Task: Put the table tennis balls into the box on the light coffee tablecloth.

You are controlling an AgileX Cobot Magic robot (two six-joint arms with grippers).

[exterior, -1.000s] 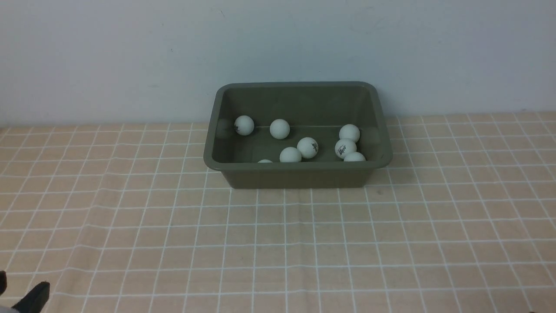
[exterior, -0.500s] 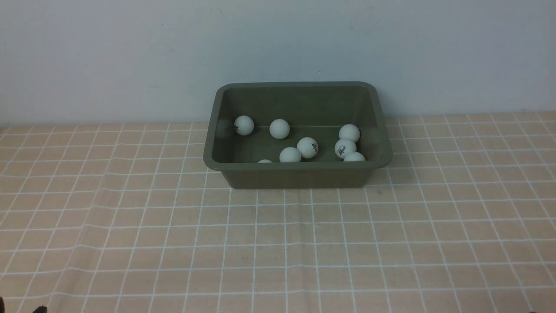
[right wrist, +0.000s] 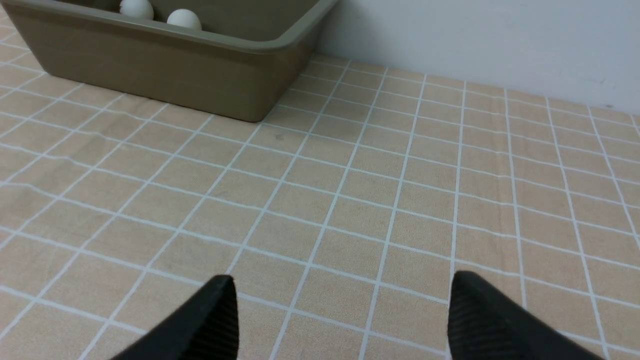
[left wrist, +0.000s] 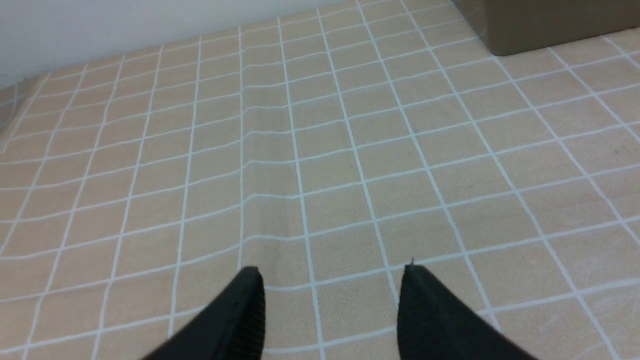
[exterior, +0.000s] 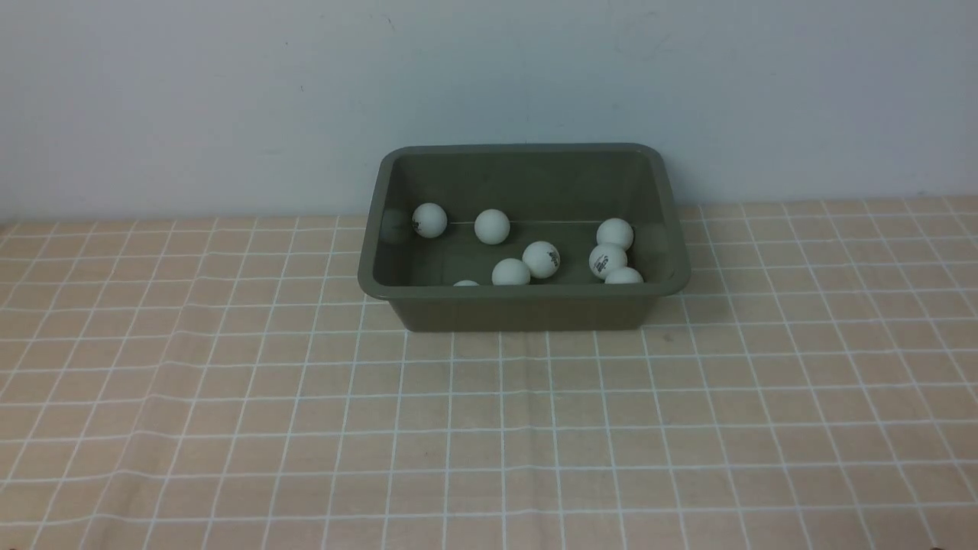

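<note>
Well apart from either hand (right wrist: 340,300), balls (exterior: 541,259) lie in box (exterior: 527,307).

A plain pale wall (exterior: 229,92) rises behind the bench. It is bare and whitish. Faint small marks speckle its surface.

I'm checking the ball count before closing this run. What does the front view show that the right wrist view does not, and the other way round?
Only the front view shows the whole box interior: eight table tennis balls lie inside, one barely showing above the near rim, and no gripper appears.

Only the right wrist view shows the right gripper, jaws apart, nothing between them, above bare cloth.

Both show the box on the light coffee tablecloth, the wall behind, and no ball on the cloth; the wrist view catches only the box's near part and two balls.
</note>
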